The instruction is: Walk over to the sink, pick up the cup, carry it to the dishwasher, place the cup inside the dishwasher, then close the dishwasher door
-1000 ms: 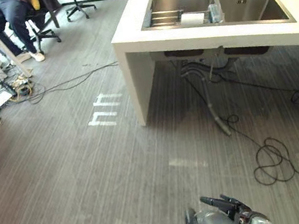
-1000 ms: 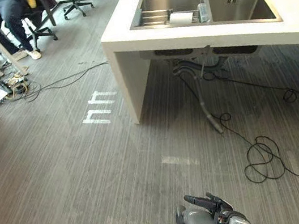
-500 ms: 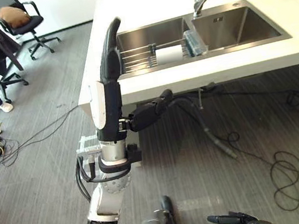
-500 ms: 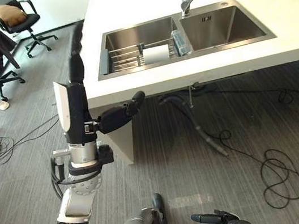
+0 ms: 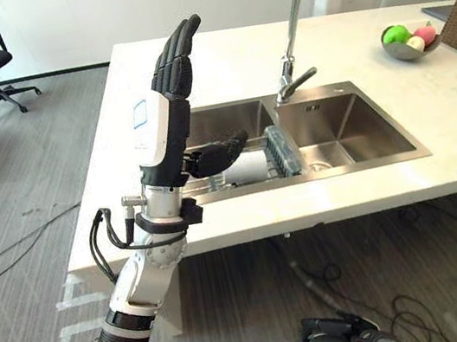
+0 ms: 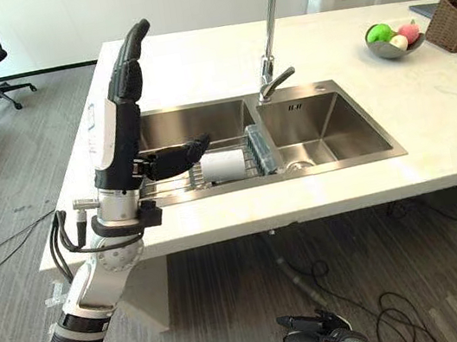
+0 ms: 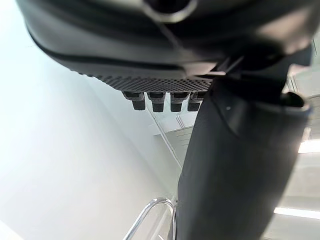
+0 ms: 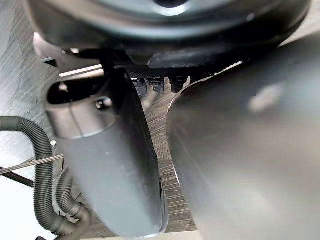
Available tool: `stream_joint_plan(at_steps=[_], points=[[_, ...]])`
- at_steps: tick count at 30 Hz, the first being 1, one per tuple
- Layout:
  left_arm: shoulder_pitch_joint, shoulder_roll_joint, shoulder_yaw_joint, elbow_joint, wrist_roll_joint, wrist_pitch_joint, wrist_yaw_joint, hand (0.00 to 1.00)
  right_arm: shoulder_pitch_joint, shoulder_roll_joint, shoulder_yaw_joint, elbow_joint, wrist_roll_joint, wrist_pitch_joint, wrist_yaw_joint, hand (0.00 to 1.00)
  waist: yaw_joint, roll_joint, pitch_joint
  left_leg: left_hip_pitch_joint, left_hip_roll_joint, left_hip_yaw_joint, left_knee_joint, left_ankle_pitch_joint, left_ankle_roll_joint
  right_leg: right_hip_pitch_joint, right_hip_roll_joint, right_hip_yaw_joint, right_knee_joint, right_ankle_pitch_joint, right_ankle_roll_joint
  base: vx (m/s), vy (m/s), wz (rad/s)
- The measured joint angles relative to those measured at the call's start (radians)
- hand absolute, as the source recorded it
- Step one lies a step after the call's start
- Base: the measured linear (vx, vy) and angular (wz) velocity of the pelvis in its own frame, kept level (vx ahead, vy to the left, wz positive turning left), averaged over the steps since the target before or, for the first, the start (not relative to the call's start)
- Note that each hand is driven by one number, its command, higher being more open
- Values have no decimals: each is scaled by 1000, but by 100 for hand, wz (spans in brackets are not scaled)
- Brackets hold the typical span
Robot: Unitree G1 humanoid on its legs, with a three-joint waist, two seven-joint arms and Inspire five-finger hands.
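Right eye view: I'm seeing the left hand [image 6: 116,128] standing raised over the near edge of the counter [image 6: 432,128]. Its fingers [image 6: 127,61] are straight, pressed together and pointing up. The thumb [image 6: 178,156] is sticking out sideways toward the sink [image 6: 316,169]. The hand is holding nothing, and the left wrist view is agreeing: fingers running straight out, nothing between them.

The cup [image 6: 224,165], white, is lying on its side on the wire rack [image 6: 165,184] in the basin nearer that hand. It's sitting just past the thumb tip and lower than the palm, not touching. Its long axis is running roughly along the thumb's line, so away from the palm rather than across it.

A clear ribbed glass [image 6: 261,150] is lying just beside the cup, on the side away from the thumb. I'm taking the white one as the target, though I can't be sure.

The right hand [image 6: 313,332] is hanging low below counter level, fingers loose and empty, well apart from the cup. So the left is the nearer one.

My read: the left hand is needing to tip down and forward, closing across the barrel while keeping clear of the glass.
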Motion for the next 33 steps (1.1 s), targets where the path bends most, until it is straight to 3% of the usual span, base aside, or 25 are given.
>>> stream_joint_plan(at_steps=[1, 2, 3, 5, 8, 9, 10, 12, 13, 14, 16, 20, 27, 33], points=[[12, -18, -6, -1, 4, -1, 0, 100, 3, -15, 8, -2, -8, 0, 4, 100, -1, 17, -11, -6, 28, 3, 4, -2, -6, 11, 23, -18, -22, -6, -9, 371, -359, 11], [17, -40, -16, -1, 21, -7, -5, 100, 1, -32, 20, 0, -24, 9, 18, 100, 0, 59, -36, -8, 75, 19, -9, 8, -21, 17, 65, -44, -43, -15, -27, 346, -318, 14], [16, -41, -16, -3, 22, -12, -9, 100, -4, -35, 24, 2, -29, 19, 31, 100, -1, 69, -42, -5, 92, 21, -27, 30, -28, 17, 84, -51, -44, -24, -41, 297, -285, 3], [16, -33, -9, -3, 19, -8, -20, 100, -13, -40, 23, 12, -39, 49, 65, 100, 1, 68, -43, -21, 107, 21, 10, 72, -20, 23, 100, -52, -45, -49, -62, 230, -293, -5], [15, -32, -9, -2, 17, -9, -44, 100, -20, -55, 13, 32, -41, 64, 97, 100, -4, 68, -40, -120, 144, 17, 223, 104, -2, 80, 104, -77, -93, -57, -74, 147, -167, 19], [12, -30, -9, 0, 17, -14, -70, 100, -19, -59, 13, 42, -40, 66, 101, 100, -4, 59, -34, -135, 151, 22, 234, 74, -4, 110, 96, -94, -122, -49, -78, 131, -66, 37], [9, -27, -9, 0, 17, -18, -85, 100, -19, -64, 12, 49, -40, 66, 101, 100, -5, 61, -36, -136, 144, 31, 202, 62, -6, 122, 92, -102, -133, -48, -78, 92, -10, 39], [-20, -8, -10, 1, 20, -27, -134, 100, -17, -81, -7, 62, -39, 69, 107, 100, -7, 75, -37, -133, 107, 52, 7, 130, 11, 134, 82, -123, -154, -41, -67, 52, 28, 28], [-47, 19, -8, 1, 20, -32, -171, 100, -18, -91, -21, 70, -41, 76, 113, 100, -4, 94, -42, -113, 92, 69, -75, 171, -14, 134, 85, -122, -166, -36, -57, 58, 97, 11], [-73, 55, -10, 2, 25, -31, -207, 100, -18, -94, -28, 71, -41, 82, 121, 100, -7, 93, -41, -92, 77, 71, -136, 187, -22, 134, 82, -121, -182, -28, -45, 43, 105, 3], [-100, 103, -15, 13, 31, -27, -262, 100, -16, -93, -28, 70, -40, 86, 124, 100, -18, 92, -40, -88, 55, 71, -157, 191, -19, 140, 69, -119, -211, -10, -33, 9, 98, 3], [-211, 164, -61, 103, 15, 56, -414, 100, -7, -93, -32, 70, 2, 102, 103, 100, -44, 92, -40, -86, 16, 73, -183, 203, -1, 160, 43, -117, -278, 32, -14, -7, 74, 1], [-261, 201, -120, 148, -56, 186, -602, 100, 12, -85, -69, 72, 10, 125, 95, 100, -60, 94, -40, -55, 18, 110, -200, 203, -1, 190, 59, -86, -343, 70, -19, -13, -8, -15], [-294, 196, -137, 171, -165, 277, -674, 100, 12, -76, -74, 68, 20, 125, 85, 100, -86, 91, -38, -44, 13, 131, -213, 201, -2, 188, 61, -61, -367, 93, -18, -50, -5, -13]])
